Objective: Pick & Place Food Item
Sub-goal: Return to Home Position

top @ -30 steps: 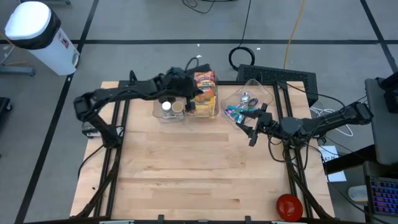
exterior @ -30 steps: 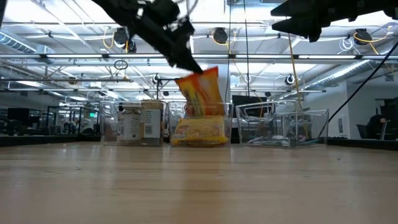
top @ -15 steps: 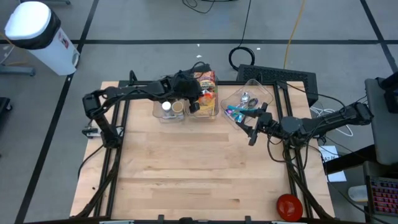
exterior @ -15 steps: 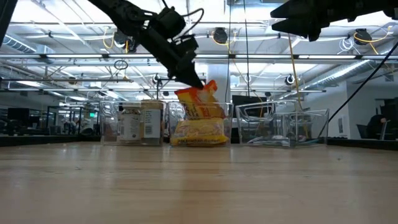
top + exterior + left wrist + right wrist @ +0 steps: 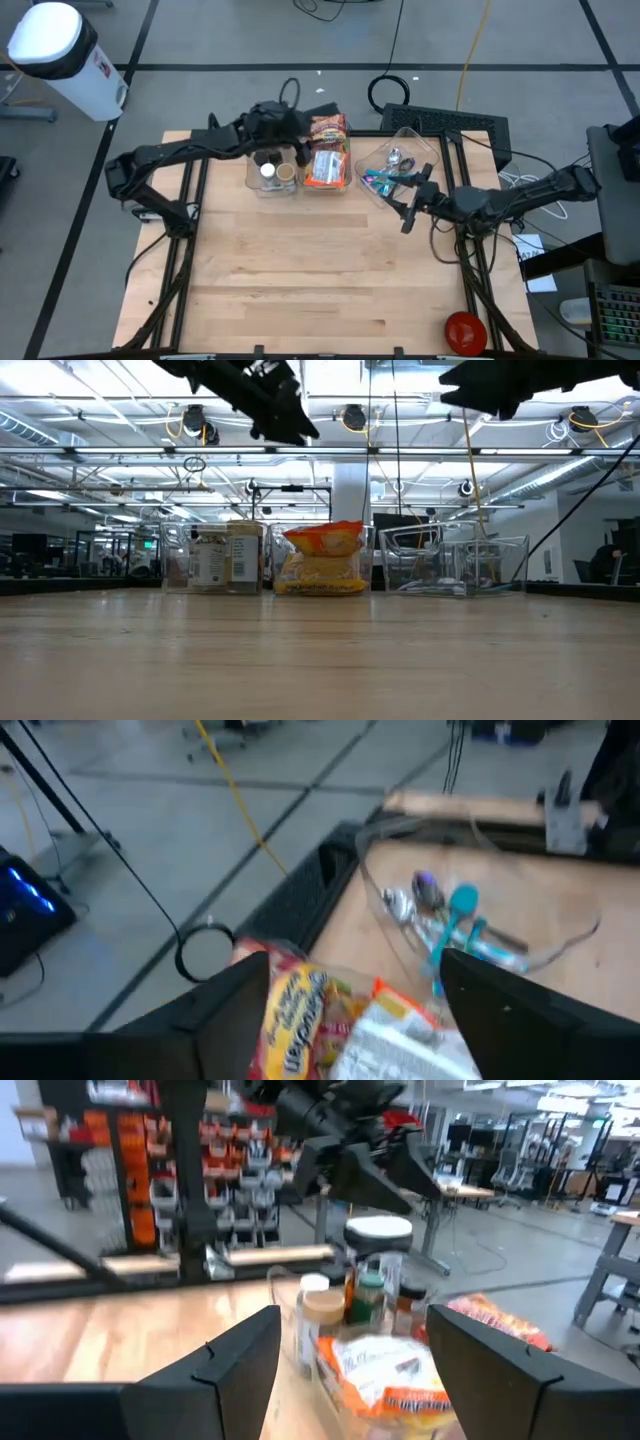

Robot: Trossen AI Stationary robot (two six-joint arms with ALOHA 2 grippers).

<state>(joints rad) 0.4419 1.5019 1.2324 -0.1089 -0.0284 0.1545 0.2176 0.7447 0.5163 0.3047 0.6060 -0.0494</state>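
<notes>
Orange-wrapped, the flat noodle pack [image 5: 328, 158] lies inside the middle transparent plastic bin [image 5: 350, 178] at the back of the wooden worktop [image 5: 300, 270]. Judged from this, placing is complete and only the retreat remains.

The left hand [image 5: 355, 960] hovers above that bin, offset toward the left arm's side. Its two dark fingers [image 5: 235, 1020] are spread wide with nothing between them, which is consistent with a completed release.

The right hand [image 5: 352, 1315] waits well to the right of the middle bin, fingers apart and empty, probably to leave the left arm's path free.

From worktop height both arms are cut off at the upper edge. Another pack lies in the bin with the orange one.
</notes>
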